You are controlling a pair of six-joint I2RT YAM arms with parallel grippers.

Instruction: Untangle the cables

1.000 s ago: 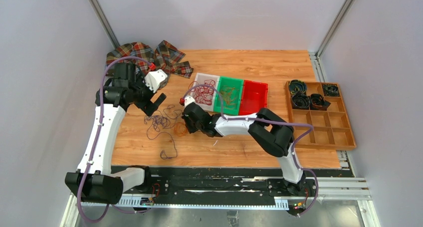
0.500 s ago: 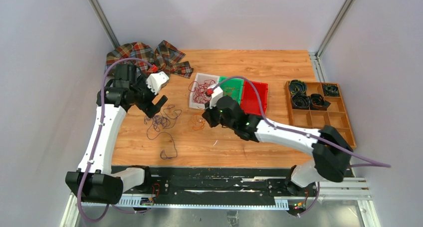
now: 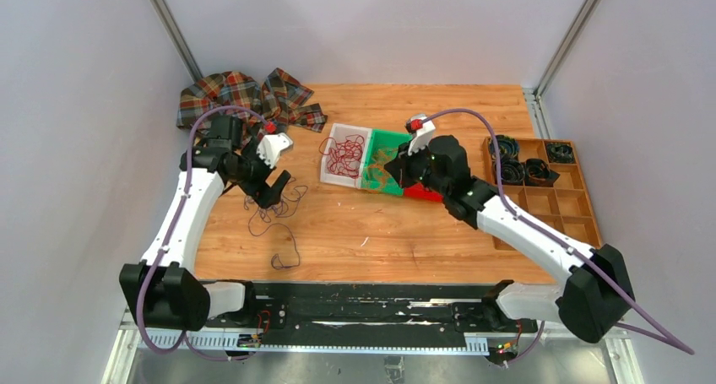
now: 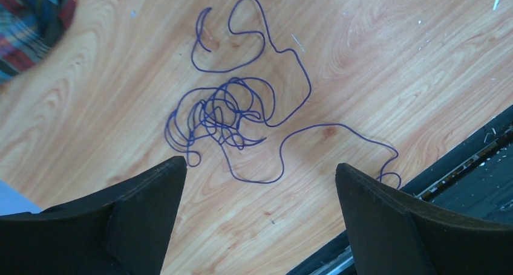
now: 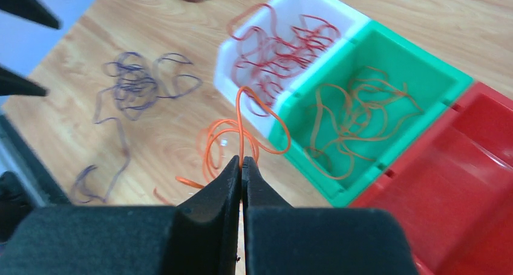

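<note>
A loose purple cable tangle (image 4: pixel 224 112) lies on the wooden table, also in the top view (image 3: pixel 272 207). My left gripper (image 4: pixel 260 164) is open and empty, hovering well above it (image 3: pixel 274 186). My right gripper (image 5: pixel 242 161) is shut on an orange cable (image 5: pixel 225 139) whose loops hang below the fingertips. In the top view the right gripper (image 3: pixel 395 173) is at the green bin (image 3: pixel 397 143). More orange cables (image 5: pixel 357 115) lie in the green bin. Red cables (image 5: pixel 278 45) lie in the white bin (image 3: pixel 331 175).
A red bin (image 3: pixel 435 152) adjoins the green one. A plaid cloth (image 3: pixel 245 97) lies at the back left. A wooden compartment tray (image 3: pixel 549 219) with black coils stands at the right. The black rail runs along the table's near edge (image 4: pixel 460 166).
My right gripper lifted the orange cable off the table left of the bins and carried it right to the green bin. My left gripper shifted slightly right and down over the purple cable.
</note>
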